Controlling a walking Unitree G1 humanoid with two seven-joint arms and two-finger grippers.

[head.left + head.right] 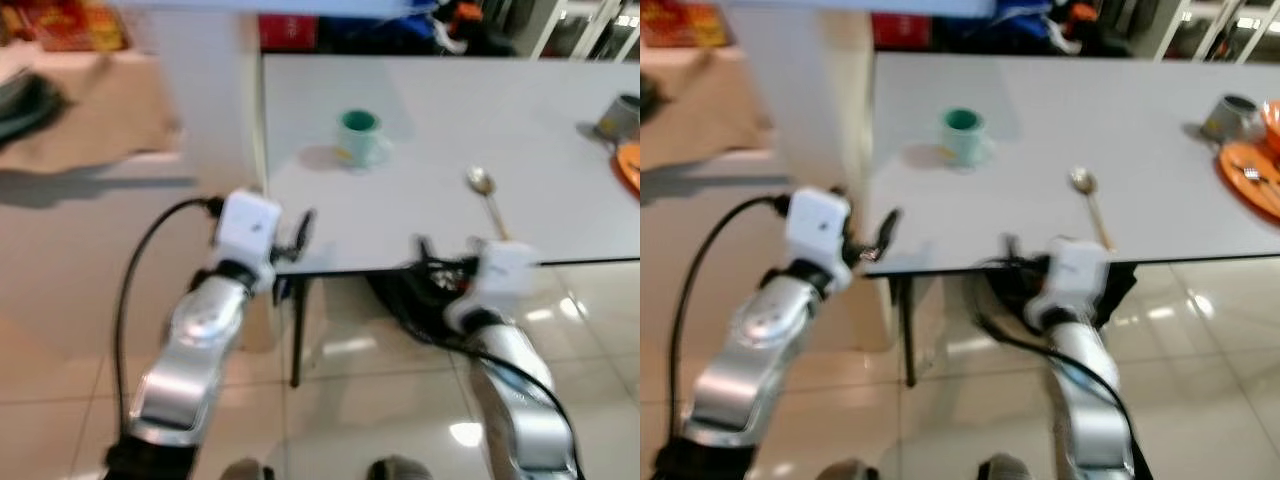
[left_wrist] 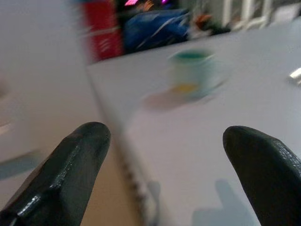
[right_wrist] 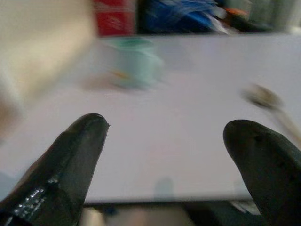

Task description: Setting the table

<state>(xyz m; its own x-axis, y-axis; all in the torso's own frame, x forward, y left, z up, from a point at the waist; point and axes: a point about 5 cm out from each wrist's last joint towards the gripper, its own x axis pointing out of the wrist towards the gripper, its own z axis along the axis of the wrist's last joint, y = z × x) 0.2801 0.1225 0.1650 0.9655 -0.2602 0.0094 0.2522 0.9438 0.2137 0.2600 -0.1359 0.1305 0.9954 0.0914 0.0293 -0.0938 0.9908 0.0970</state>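
A green mug [image 1: 358,135] stands on the white table [image 1: 440,120], toward its left side. To the mug's right a metal spoon [image 1: 487,193] lies with its handle toward me. At the table's right edge sit an orange plate [image 1: 1252,175] holding cutlery and a grey cup [image 1: 1230,117]. My left gripper [image 1: 298,238] hovers at the table's near left corner, open and holding nothing, with the mug [image 2: 193,73] ahead of it. At the front edge, below the spoon, my right gripper [image 1: 438,260] is also open, facing the mug [image 3: 134,61] and spoon [image 3: 265,99].
A black table leg [image 1: 297,335] drops below the near left corner. Dark cables or a bag [image 1: 410,300] lie under the table. A tan-covered surface [image 1: 90,110] stands to the left. Red and blue items [image 1: 340,30] sit behind the table. The tile floor [image 1: 360,400] is glossy.
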